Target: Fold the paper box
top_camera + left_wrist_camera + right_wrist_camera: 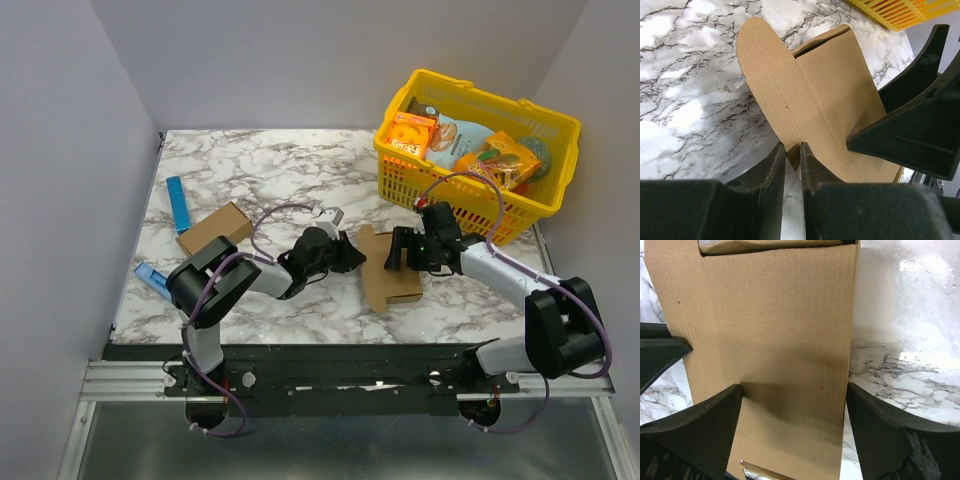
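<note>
The paper box (392,283) is plain brown cardboard lying at the table's middle, with a rounded flap sticking out from its left end. In the left wrist view the flap (775,75) extends outward from the box's top face. My left gripper (347,255) is almost closed, and its tips touch the flap's outer edge without gripping it. My right gripper (404,252) is at the box body (780,330), one finger on its top face, the other at its right side. Its black fingers (910,125) also show in the left wrist view.
A yellow basket (540,205) with orange snack boxes stands at the back right. Another small brown carton (213,228) lies at the left, with a blue stick (178,203) behind it and a blue item (150,275) near the left edge.
</note>
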Controlling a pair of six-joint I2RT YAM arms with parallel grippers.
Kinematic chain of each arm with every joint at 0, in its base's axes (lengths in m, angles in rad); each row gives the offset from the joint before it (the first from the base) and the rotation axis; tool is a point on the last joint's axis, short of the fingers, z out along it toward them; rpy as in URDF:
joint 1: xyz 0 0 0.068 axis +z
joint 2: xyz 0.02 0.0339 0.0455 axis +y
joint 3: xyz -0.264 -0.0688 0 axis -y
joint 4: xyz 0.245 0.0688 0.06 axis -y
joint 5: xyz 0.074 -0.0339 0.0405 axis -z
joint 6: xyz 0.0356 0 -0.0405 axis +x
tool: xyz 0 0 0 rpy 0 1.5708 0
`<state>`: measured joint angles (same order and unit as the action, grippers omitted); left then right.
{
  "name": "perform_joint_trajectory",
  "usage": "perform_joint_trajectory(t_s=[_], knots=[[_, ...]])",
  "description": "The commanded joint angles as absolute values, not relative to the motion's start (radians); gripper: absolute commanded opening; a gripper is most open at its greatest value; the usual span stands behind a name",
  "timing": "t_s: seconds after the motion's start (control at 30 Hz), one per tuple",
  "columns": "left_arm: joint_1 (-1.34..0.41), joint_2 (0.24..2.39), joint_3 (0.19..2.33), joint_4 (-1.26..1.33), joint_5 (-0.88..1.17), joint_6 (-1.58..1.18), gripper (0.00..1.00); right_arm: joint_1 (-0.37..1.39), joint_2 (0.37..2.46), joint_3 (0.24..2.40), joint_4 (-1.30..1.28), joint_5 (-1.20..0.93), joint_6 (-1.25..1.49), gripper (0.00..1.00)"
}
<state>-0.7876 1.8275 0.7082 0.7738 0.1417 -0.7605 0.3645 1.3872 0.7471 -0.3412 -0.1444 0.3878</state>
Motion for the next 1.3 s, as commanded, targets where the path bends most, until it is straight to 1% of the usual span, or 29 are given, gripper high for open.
perform_joint_trajectory(t_s=[0.0, 0.13, 0.17, 0.37, 0.5, 0.7, 0.83, 0.87, 0.93, 0.97, 1.03, 1.07, 1.13, 1.23, 1.27], knots=[[-0.831, 1.899, 0.733, 0.645, 0.126, -0.706, 0.23, 0.371, 1.439, 0.71, -0.351, -0.178, 0.377, 0.89], [-0.865, 1.934, 0.788, 0.572, 0.094, -0.677, 0.31, 0.371, 1.44, 0.712, -0.351, -0.183, 0.373, 0.89], [-0.865, 1.937, 0.793, 0.569, 0.086, -0.681, 0.35, 0.371, 1.44, 0.71, -0.347, -0.189, 0.373, 0.89], [-0.87, 1.957, 0.811, 0.594, 0.104, -0.686, 0.47, 0.37, 1.451, 0.703, -0.33, -0.235, 0.365, 0.89], [-0.876, 1.967, 0.83, 0.614, 0.123, -0.687, 0.49, 0.371, 1.448, 0.701, -0.324, -0.261, 0.348, 0.93], [-0.885, 1.976, 0.862, 0.598, 0.126, -0.684, 0.5, 0.371, 1.447, 0.692, -0.311, -0.291, 0.348, 0.94], [-0.885, 1.97, 0.853, 0.624, 0.129, -0.696, 0.57, 0.371, 1.443, 0.689, -0.292, -0.34, 0.344, 0.94], [-0.884, 1.964, 0.836, 0.638, 0.124, -0.701, 0.61, 0.371, 1.447, 0.69, -0.288, -0.357, 0.341, 0.94], [-0.876, 1.919, 0.81, 0.646, 0.109, -0.706, 0.67, 0.371, 1.447, 0.695, -0.29, -0.37, 0.328, 0.94], [-0.868, 1.899, 0.77, 0.656, 0.1, -0.709, 0.73, 0.37, 1.444, 0.696, -0.29, -0.376, 0.325, 0.94], [-0.839, 1.826, 0.718, 0.67, 0.074, -0.722, 0.78, 0.37, 1.437, 0.699, -0.288, -0.38, 0.31, 0.94], [-0.827, 1.797, 0.659, 0.684, 0.066, -0.729, 0.8, 0.371, 1.434, 0.701, -0.288, -0.393, 0.301, 0.94], [-0.79, 1.7, 0.602, 0.686, 0.049, -0.735, 0.83, 0.373, 1.427, 0.706, -0.282, -0.405, 0.276, 0.94], [-0.759, 1.596, 0.508, 0.626, 0.009, -0.709, 0.88, 0.379, 1.428, 0.733, -0.284, -0.437, 0.246, 0.95], [-0.753, 1.529, 0.477, 0.582, 0.008, -0.7, 0.89, 0.39, 1.436, 0.756, -0.288, -0.451, 0.239, 0.96]])
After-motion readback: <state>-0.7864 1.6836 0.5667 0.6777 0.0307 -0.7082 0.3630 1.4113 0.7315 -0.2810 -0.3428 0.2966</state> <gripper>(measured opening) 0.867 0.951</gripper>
